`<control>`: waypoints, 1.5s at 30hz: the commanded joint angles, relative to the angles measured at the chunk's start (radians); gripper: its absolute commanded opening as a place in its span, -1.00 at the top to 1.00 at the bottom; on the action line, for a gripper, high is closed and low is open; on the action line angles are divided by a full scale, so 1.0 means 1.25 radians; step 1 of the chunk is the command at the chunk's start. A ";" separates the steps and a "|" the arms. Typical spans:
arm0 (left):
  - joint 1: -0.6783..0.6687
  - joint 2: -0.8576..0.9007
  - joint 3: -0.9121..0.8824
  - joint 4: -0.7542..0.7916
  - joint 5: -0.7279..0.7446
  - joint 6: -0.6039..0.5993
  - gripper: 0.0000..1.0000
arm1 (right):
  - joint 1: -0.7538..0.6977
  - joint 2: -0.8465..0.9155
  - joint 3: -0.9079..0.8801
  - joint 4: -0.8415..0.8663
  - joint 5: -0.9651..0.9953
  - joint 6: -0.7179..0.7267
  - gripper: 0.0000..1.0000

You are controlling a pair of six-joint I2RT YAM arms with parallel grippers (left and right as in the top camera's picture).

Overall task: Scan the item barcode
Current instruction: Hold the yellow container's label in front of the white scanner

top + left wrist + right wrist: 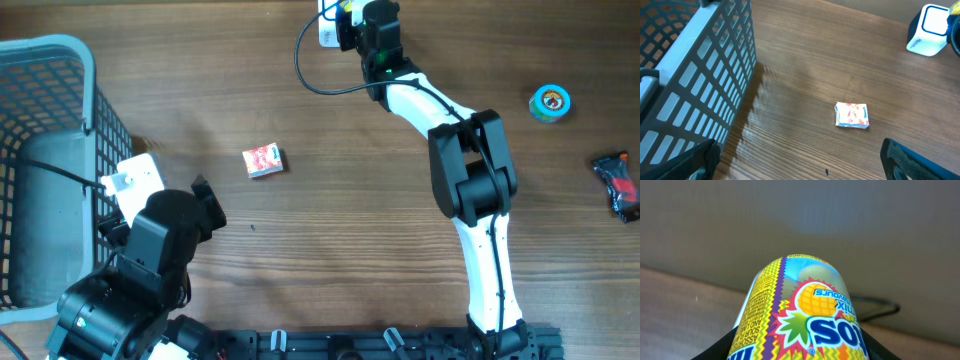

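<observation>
My right gripper [800,352] is shut on a yellow can [802,310] with a pineapple picture and blue letters, its black fingers [722,347] pressed to both sides. In the overhead view that gripper [352,22] is stretched to the table's far edge, with the can right beside the white barcode scanner [328,30]. No barcode shows on the can's visible side. My left gripper [800,165] hovers wide open over bare wood at the near left, next to the basket; the scanner [929,29] shows far off in its view.
A small red-and-white packet [264,160] lies left of centre on the wood. A grey mesh basket [60,60] fills the left side. At the right lie a round blue tin [551,102] and a dark wrapped item [617,186]. A black cable [310,70] loops from my right gripper along its arm.
</observation>
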 commanded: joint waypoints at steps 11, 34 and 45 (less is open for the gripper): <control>-0.005 0.032 -0.027 0.018 -0.041 -0.015 -1.00 | 0.010 0.042 0.010 0.054 0.020 0.010 -0.09; -0.005 0.047 -0.027 0.023 -0.043 -0.015 -1.00 | 0.085 -0.084 0.010 -0.098 0.164 -0.180 -0.15; -0.005 0.047 -0.027 0.023 -0.042 -0.021 -1.00 | 0.094 -0.363 0.010 -0.584 0.226 -0.160 0.26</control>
